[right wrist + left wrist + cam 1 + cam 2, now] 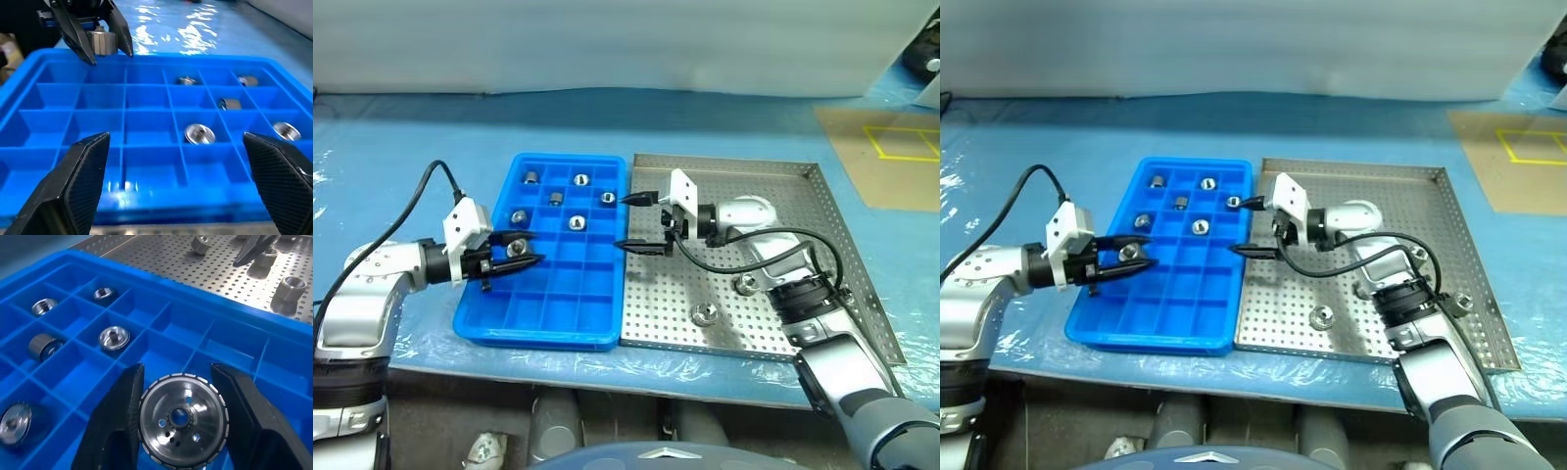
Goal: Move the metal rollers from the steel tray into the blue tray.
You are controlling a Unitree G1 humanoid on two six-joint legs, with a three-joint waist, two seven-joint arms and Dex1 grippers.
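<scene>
Left wrist view: knurled shiny roller between jaws.

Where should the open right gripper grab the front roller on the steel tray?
Across its round side wall, from above. The front roller stands upright on the steel tray, hole upward, with bare floor around it, so the right gripper can straddle it.

Silver-grey arm shells are seen; black cables are looped to white wrist blocks; black tapered fingers are fitted.
</scene>
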